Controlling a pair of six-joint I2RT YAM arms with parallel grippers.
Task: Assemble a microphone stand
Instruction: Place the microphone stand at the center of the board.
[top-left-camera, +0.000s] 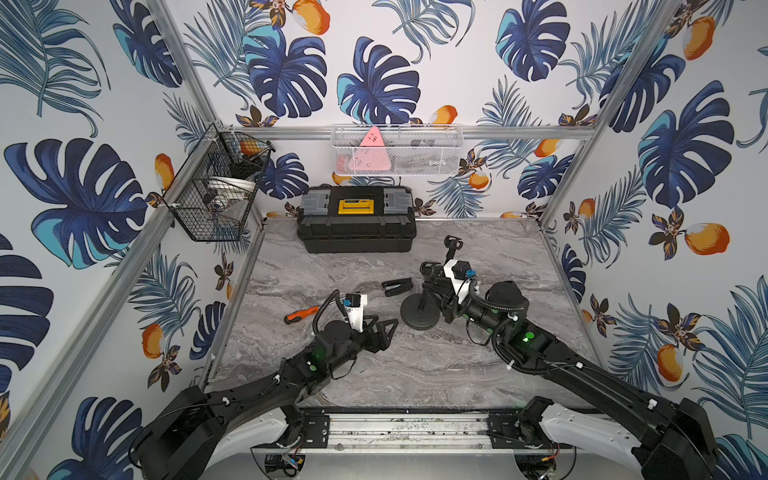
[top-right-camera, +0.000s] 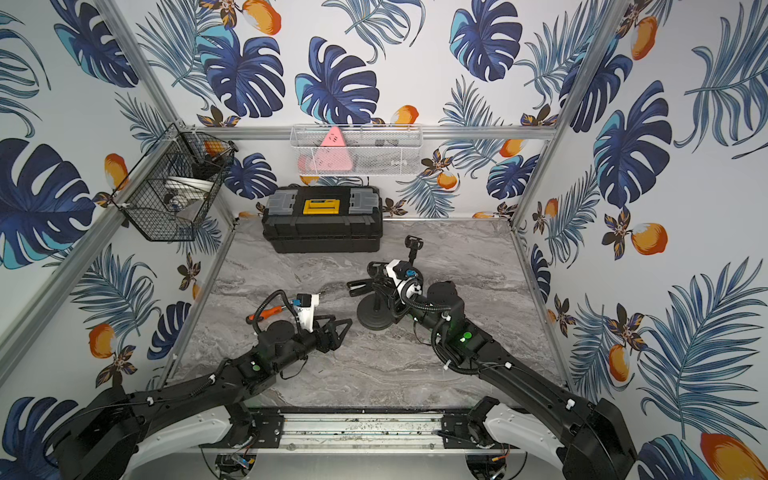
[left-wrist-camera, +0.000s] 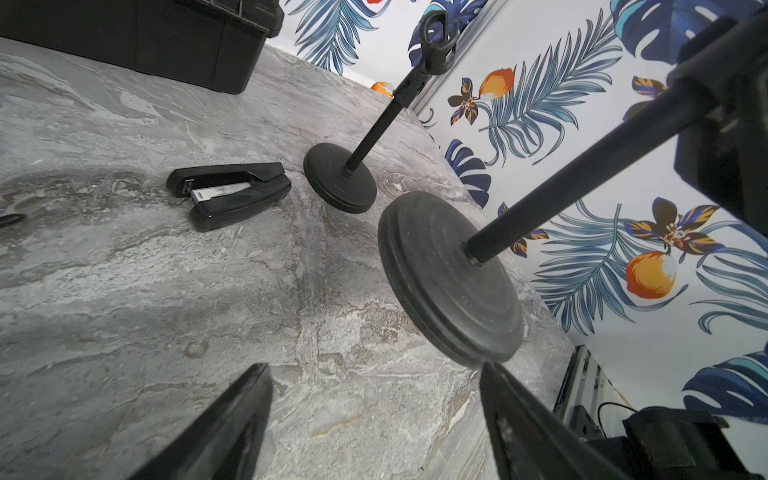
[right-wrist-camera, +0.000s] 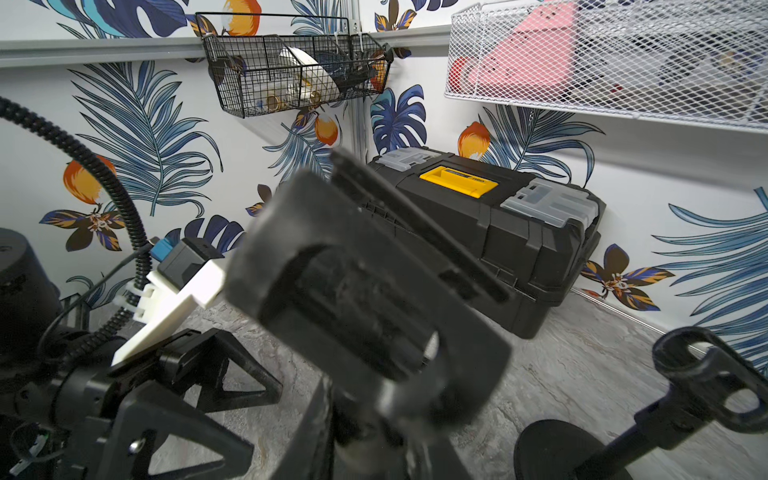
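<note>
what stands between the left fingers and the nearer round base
Nothing visible does: only bare table lies between the left fingers and that base. The stapler sits off to one side, clear of the path.

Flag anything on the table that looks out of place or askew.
Nothing looks spilled or broken. A stapler and an orange-handled screwdriver lie loose on the table, neither a stand part. Thread shows where the held pole meets its base, so it looks not fully screwed in.
</note>
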